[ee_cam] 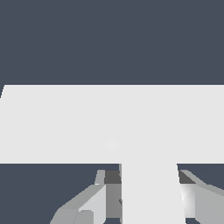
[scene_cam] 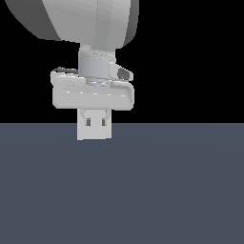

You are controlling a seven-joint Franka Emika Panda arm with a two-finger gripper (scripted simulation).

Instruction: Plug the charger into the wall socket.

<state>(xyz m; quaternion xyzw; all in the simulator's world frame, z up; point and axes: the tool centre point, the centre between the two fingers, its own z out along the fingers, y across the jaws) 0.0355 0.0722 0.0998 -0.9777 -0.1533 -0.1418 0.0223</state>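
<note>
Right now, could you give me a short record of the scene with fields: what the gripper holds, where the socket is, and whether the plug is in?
gripper: gripper shut on the small off-white rectangular charger block
socket: flat off-white square socket plate, lying across the block's far end
contact: the block's end meets the plate in the wrist view
hidden: prongs and holes, so insertion cannot be confirmed
ground: dark blue-grey floor

A flat, dark slate-blue floor (scene_cam: 167, 190) fills the lower half of the exterior view, evenly lit and featureless. Above its straight horizon line, the upper half of the frame is plain black. In the wrist view the same slate-blue surface fills the background.
</note>
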